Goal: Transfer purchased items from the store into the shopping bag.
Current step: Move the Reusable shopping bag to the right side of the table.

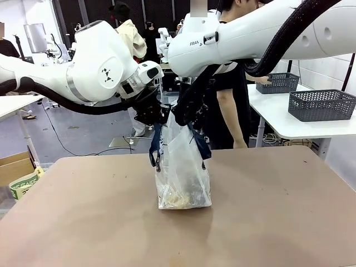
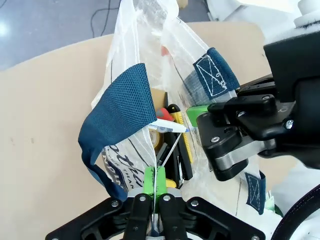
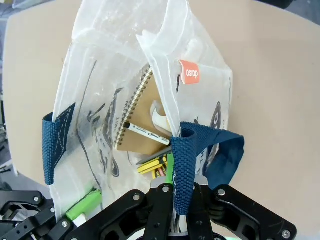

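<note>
Green pads of the left gripper [image 2: 154, 172] press together on the crinkled translucent rim of the shopping bag [image 1: 183, 178]; the right gripper [image 3: 175, 172] is clamped on a navy woven strap [image 3: 182, 152]. Upright on the smooth tan table [image 1: 278, 217], the bag holds the purchased items [image 2: 172, 145]: a spiral kraft notebook [image 3: 142, 117], a slim pen [image 3: 146, 133], yellow sticks [image 3: 152, 167].

Shopping bag [image 1: 182, 172]: one, fitted with two navy strap handles [image 3: 184, 160]. Contents visible through the film: one spiral-bound notebook [image 3: 142, 125] and one pen [image 3: 145, 134]. The yellow sticks [image 3: 152, 166] are bunched together, so their count cannot be determined. Grippers: two, the left gripper [image 2: 155, 182] and the right gripper [image 3: 176, 175]. Dark grey lattice baskets [image 1: 278, 83]: two. Surface [image 1: 278, 211]: one.
</note>
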Controlling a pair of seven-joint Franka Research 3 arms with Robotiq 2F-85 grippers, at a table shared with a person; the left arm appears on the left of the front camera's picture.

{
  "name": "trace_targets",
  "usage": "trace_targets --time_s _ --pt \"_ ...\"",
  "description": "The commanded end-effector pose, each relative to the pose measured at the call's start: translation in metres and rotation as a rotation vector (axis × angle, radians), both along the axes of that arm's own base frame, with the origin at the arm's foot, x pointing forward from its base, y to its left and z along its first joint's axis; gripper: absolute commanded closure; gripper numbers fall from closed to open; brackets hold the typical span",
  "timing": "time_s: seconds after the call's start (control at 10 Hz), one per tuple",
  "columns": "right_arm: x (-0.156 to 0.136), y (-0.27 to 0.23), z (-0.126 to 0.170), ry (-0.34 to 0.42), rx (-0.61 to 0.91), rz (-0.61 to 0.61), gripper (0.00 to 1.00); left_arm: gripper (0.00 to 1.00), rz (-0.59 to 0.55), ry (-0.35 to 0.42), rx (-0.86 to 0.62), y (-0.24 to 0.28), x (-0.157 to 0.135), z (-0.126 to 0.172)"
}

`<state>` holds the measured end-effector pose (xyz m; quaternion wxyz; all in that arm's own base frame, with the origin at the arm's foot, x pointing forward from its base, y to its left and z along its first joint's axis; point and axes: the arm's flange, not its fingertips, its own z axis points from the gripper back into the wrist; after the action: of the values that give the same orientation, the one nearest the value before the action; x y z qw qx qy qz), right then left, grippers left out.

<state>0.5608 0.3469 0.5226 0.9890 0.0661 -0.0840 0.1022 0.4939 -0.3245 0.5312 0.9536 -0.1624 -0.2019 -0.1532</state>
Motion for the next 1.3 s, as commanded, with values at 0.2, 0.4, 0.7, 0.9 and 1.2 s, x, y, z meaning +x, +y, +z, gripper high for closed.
trace_targets --time_s 0.2,0.4,0.7,0.9,1.2 --pt "0.001 0.006 0.000 -0.018 0.018 0.015 1.00 1.00 -0.030 0.009 -0.010 -0.003 0.005 -0.005" --pt "0.003 0.015 0.001 -0.035 0.036 0.021 1.00 1.00 -0.056 0.003 -0.030 -0.005 0.010 -0.008" --pt "0.004 0.015 -0.001 -0.050 0.050 0.040 1.00 1.00 -0.086 -0.012 -0.055 -0.002 0.010 -0.006" --pt "0.004 0.015 0.000 -0.049 0.068 0.047 1.00 1.00 -0.093 -0.014 -0.058 -0.002 0.010 -0.006" --pt "0.004 0.011 0.001 -0.044 0.072 0.046 1.00 1.00 -0.101 -0.008 -0.054 0.000 0.011 -0.005"
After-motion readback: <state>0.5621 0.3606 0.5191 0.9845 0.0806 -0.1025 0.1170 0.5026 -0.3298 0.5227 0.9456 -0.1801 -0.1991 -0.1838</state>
